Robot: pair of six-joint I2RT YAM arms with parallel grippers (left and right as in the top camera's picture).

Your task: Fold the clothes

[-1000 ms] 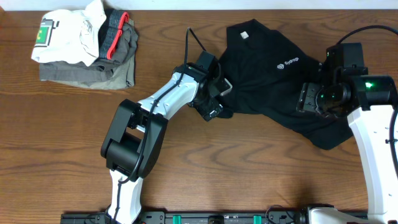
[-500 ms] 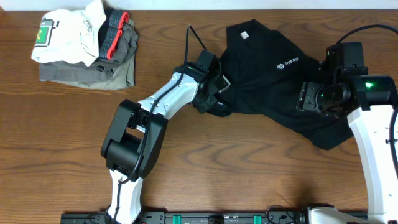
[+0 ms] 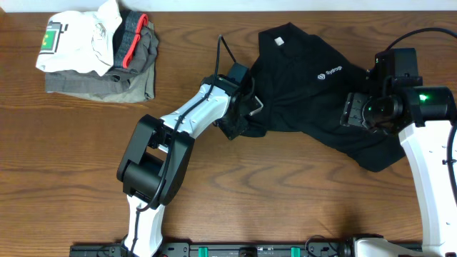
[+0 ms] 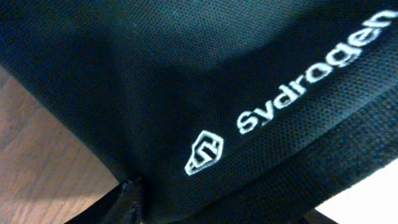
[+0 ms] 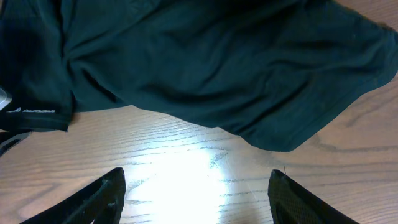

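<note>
The clothes [image 3: 314, 86], one black garment with white lettering and a small white tag [image 3: 280, 41], lie spread on the table's right half. My left gripper [image 3: 241, 120] sits at the garment's left edge, closing on a hem. In the left wrist view the black fabric [image 4: 186, 74] with its white logo [image 4: 204, 151] fills the frame and hides the fingertips; only one finger [image 4: 132, 200] shows. My right gripper [image 3: 355, 111] hovers over the garment's right side. It stands open [image 5: 196, 199] above bare wood, just short of the garment's lower edge [image 5: 273, 140].
A folded pile sits at the far left corner: a white garment with a green patch [image 3: 71, 39] on top of grey garments with red trim [image 3: 132, 68]. The wooden table [image 3: 285, 193] runs bare along the front. The left arm's cable [image 3: 221, 50] arcs over the table.
My left gripper is closing on the garment's left edge and has shifted slightly left and toward the front. The right arm has not moved.
</note>
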